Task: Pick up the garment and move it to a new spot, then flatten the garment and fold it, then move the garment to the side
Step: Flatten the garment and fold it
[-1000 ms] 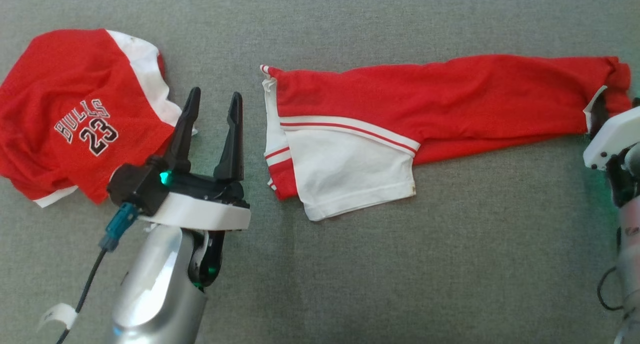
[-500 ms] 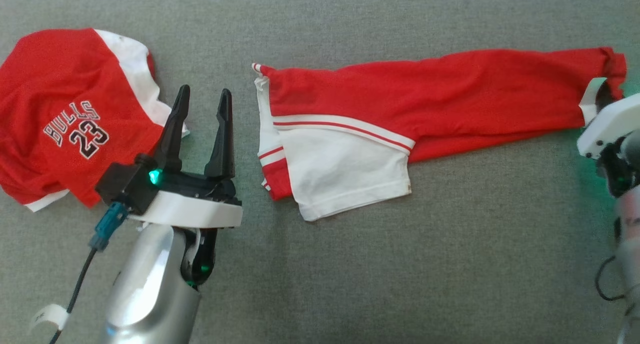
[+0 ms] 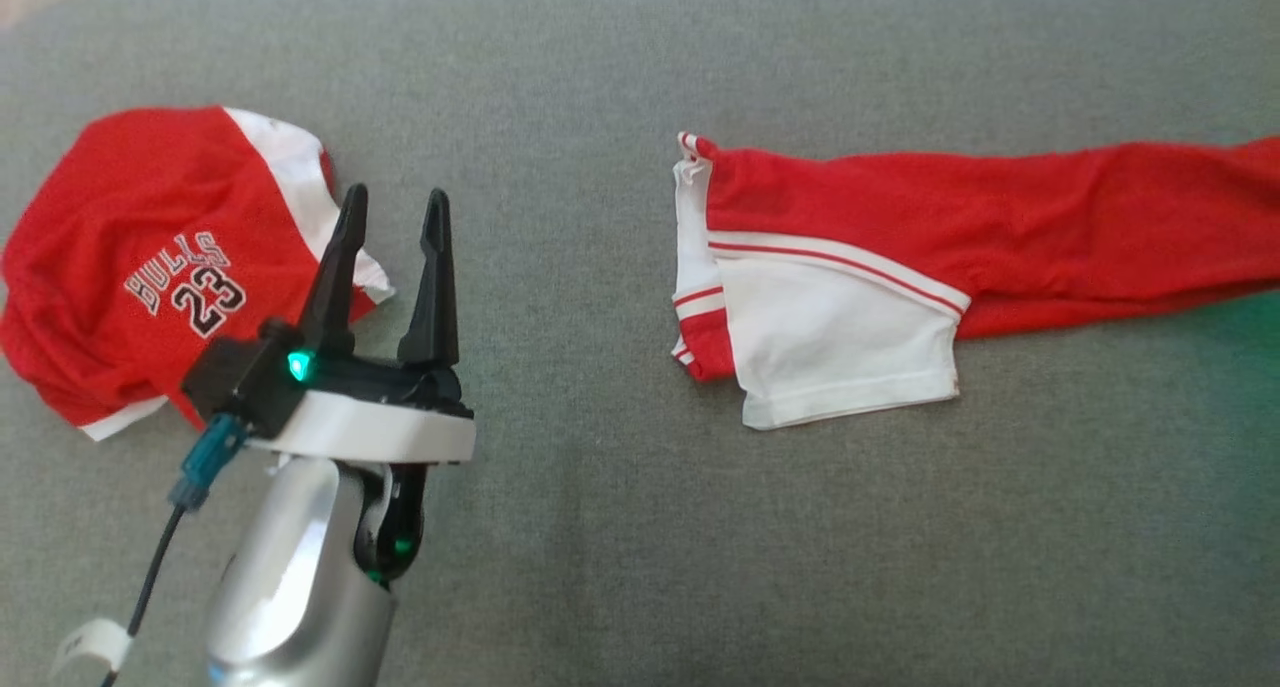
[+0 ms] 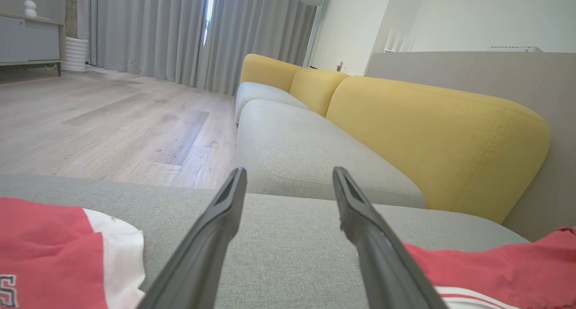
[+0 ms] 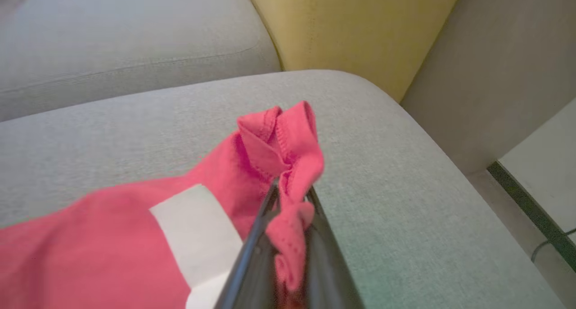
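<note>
Between right gripper point(image 5: 291, 192) fingers: garment point(image 5: 112, 237) hem pinched (red edge bunched); left gripper point(image 3: 395, 207) spread wide, well apart.

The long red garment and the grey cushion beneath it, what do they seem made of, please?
Long red garment: probably soft knit jersey, matte; it creases limply and shows stitched hems. Grey cushion: seemingly woven upholstery fabric, matte, with a fine speckled weave.

Head cam: top-down on cushion point(image 3: 600, 567); wrist cams: low, close, twd yellow backrest point(image 4: 427, 133); all share cushion.
</note>
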`<state>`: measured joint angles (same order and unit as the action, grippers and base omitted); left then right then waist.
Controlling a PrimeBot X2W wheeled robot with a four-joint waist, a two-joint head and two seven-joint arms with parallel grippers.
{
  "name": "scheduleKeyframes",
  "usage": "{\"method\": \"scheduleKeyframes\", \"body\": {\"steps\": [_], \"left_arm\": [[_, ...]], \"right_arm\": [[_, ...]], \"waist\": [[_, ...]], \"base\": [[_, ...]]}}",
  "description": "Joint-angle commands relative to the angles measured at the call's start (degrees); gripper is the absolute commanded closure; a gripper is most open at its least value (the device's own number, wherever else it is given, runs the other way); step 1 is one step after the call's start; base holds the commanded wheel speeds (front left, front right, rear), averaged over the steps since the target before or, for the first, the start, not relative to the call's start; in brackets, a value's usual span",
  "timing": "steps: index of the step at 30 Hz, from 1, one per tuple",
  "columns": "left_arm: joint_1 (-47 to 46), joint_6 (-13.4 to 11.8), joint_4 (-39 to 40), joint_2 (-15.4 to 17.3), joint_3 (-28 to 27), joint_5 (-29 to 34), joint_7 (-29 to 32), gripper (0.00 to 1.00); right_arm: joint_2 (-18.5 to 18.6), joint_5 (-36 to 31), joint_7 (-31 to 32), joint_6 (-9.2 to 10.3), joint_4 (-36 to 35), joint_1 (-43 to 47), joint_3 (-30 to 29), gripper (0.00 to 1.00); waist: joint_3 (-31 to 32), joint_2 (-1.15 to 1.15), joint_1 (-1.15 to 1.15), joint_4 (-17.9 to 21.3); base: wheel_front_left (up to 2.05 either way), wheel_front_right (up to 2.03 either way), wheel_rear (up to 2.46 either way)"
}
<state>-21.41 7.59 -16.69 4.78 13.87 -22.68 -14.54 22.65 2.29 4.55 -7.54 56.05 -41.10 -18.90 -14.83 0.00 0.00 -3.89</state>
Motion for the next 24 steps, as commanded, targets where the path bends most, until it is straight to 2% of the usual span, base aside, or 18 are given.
{"method": "scheduleKeyframes", "body": {"steps": [1, 10, 19, 24], "left_arm": [[0.37, -0.10, 1.31, 0.98, -2.29, -0.03, -0.46, 0.00], [3.40, -0.10, 0.65, 0.50, -2.38, -0.02, -0.46, 0.00], [6.50, -0.10, 0.78, 0.00, -3.00, -0.40, -0.46, 0.00], [6.81, -0.10, 0.86, -0.04, -2.93, -0.50, -0.46, 0.00]], "right_arm": [[-0.40, -0.63, -1.09, 0.05, -1.98, -0.83, 1.46, 1.00], [-7.29, -0.71, -2.19, 0.05, -5.87, 0.58, 10.34, 1.00], [-17.02, 5.28, -1.28, 0.05, -12.63, 4.03, 22.15, 1.00], [-19.52, 8.77, -1.34, 0.05, -14.43, 5.80, 28.42, 1.00]], "waist": [[1.54, 0.00, 0.00, 0.28], [8.05, 0.00, 0.00, 0.17], [11.95, 0.00, 0.00, -1.44], [11.72, 0.00, 0.00, -2.82]], "base": [[0.00, 0.00, 0.00], [0.00, 0.00, 0.00], [0.00, 0.00, 0.00], [0.00, 0.00, 0.00]]}}
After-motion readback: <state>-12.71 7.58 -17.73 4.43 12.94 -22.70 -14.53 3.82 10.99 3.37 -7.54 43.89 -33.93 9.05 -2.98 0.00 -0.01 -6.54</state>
